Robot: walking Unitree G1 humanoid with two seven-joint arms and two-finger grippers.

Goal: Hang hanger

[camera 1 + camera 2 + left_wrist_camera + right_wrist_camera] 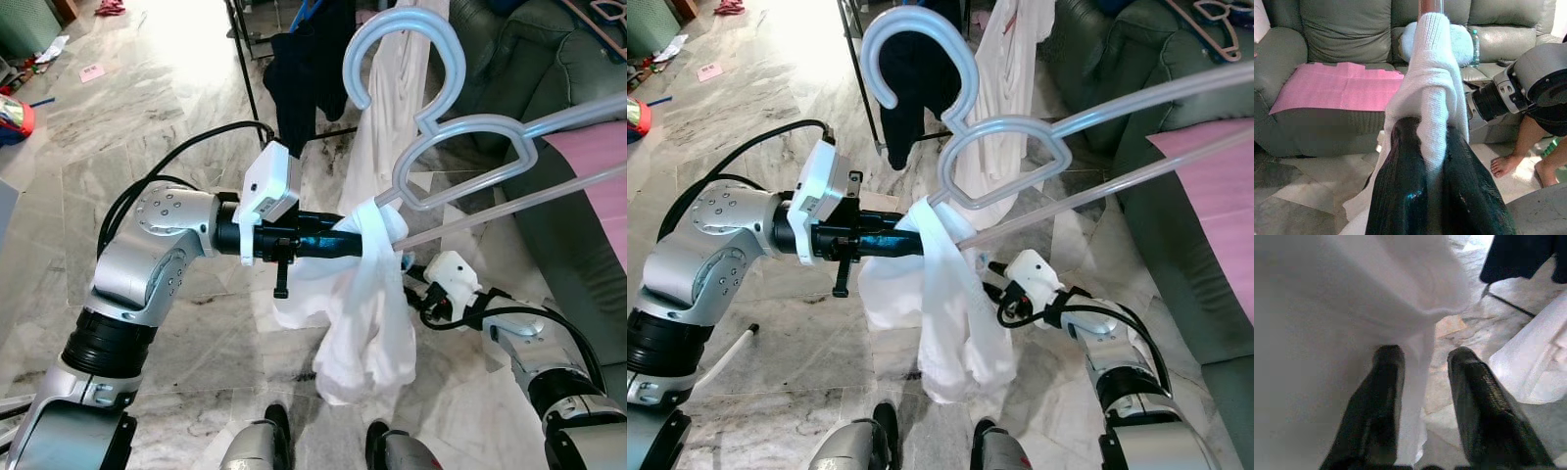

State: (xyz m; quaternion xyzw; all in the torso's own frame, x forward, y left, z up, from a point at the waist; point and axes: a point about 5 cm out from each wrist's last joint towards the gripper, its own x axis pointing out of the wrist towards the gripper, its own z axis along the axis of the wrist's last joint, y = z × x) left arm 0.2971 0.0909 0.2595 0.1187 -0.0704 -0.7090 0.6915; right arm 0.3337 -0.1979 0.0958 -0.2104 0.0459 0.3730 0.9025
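The left gripper [338, 240] is clenched on a white garment [362, 323] where it drapes over the end of a pale plastic hanger [431, 147], holding both out in front of the robot with the hook uppermost. The right gripper [1422, 382] sits low beside the hanging cloth, fingers spread and grasping nothing, with a fold of the fabric lying between them. By the look of it, the step in hand is getting the garment onto the hanger, with the dark clothes rack [245, 69] beyond it, where a dark garment [304, 69] already hangs. The next move calls for fitting the garment over the hanger's bare arm without shedding the cloth. The left wrist view adds a green sofa [1342, 24], a pink cloth [1337, 88] on its seat and a person's bare feet [1506, 166]. The right wrist view shows the spread fingers [1376, 406] against the fabric.
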